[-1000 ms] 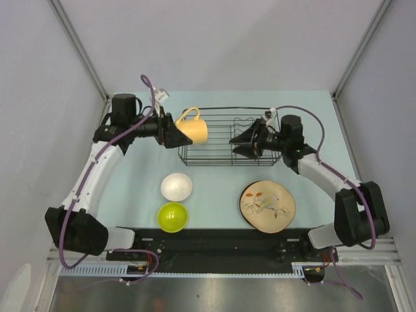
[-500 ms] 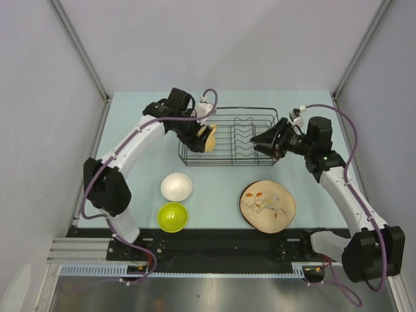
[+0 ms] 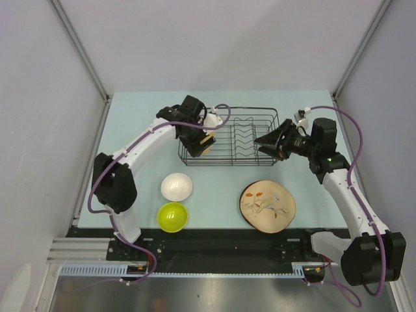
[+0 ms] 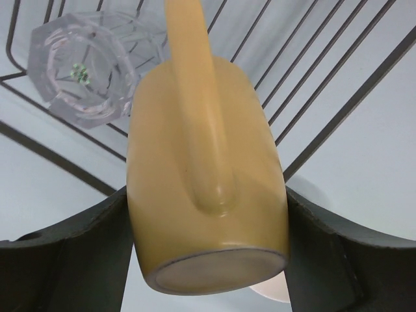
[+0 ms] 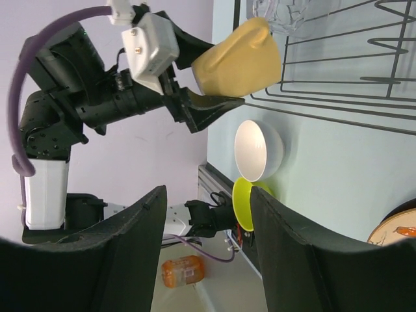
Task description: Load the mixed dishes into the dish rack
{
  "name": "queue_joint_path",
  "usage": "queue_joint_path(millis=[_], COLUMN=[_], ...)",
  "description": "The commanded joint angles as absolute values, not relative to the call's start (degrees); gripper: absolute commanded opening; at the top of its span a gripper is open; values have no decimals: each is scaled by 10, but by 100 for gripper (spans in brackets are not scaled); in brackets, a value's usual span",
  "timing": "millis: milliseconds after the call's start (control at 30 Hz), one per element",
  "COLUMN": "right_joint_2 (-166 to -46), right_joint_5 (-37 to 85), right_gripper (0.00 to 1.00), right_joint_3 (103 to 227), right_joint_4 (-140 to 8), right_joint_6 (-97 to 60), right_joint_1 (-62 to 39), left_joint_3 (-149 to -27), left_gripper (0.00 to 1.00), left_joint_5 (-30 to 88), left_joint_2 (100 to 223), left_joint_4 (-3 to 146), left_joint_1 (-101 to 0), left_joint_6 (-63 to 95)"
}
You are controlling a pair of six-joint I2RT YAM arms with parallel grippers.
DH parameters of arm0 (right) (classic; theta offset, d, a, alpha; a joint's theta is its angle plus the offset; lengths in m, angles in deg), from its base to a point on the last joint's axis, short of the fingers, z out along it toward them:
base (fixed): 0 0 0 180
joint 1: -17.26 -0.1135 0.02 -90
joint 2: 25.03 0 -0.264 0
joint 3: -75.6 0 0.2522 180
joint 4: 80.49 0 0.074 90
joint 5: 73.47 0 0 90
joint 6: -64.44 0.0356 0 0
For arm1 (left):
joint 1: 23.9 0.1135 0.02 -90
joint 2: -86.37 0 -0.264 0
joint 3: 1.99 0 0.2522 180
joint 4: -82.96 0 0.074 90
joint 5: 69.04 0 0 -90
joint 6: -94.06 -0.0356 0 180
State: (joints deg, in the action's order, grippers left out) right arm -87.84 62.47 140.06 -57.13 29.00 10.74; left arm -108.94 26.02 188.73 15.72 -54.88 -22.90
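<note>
Top external shows the small white bowl (image 3: 177, 186) and lime-green bowl (image 3: 172, 216) on the worktop (image 3: 136, 130). The left end effector (image 3: 203, 140) is clamped on the yellow-orange mug (image 4: 207, 162) at the left end of the dish rack (image 3: 229, 136), near the clear glass (image 4: 84, 65) inside it. The right end effector (image 3: 265, 140) hangs spread and empty at the rack's right end. The leaf-pattern plate (image 3: 267, 206) lies nearer the bases.

text: none legible | labels: none | numbers: none | all views checked
</note>
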Motion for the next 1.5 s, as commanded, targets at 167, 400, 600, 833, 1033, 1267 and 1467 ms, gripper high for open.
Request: queue_joint_path(millis=[167,400,600,833,1033,1267,1467], right_joint_2=[-865,-866,-866,-865,-863,-862,-859], right_joint_5=[636,640,644,647,649,650,650], right_gripper=[58,58,57,57,57,57,57], right_joint_3=[1417,1409,1400,1396,1394,1393,1393], right_joint_4=[-565,-568,-578,-579,-575,-573,-569], right_joint_6=[280,281,286,287,282,278,274], right_joint_1=[108,108,110,113,114,115,114], left_joint_3=[-1067,-1062,-1059,-1052,-1046,-1041,-1019], left_gripper=[0,0,0,8,28,46,75], left_joint_5=[211,177,168,157,181,195,201], left_joint_2=[1924,1932,1940,1956,1947,1927,1914], left_joint_4=[219,232,229,207,181,171,173], left_joint_1=[-575,-576,-576,-576,-576,-576,-576], left_joint_6=[-269,-292,-318,-351,-359,-358,-362])
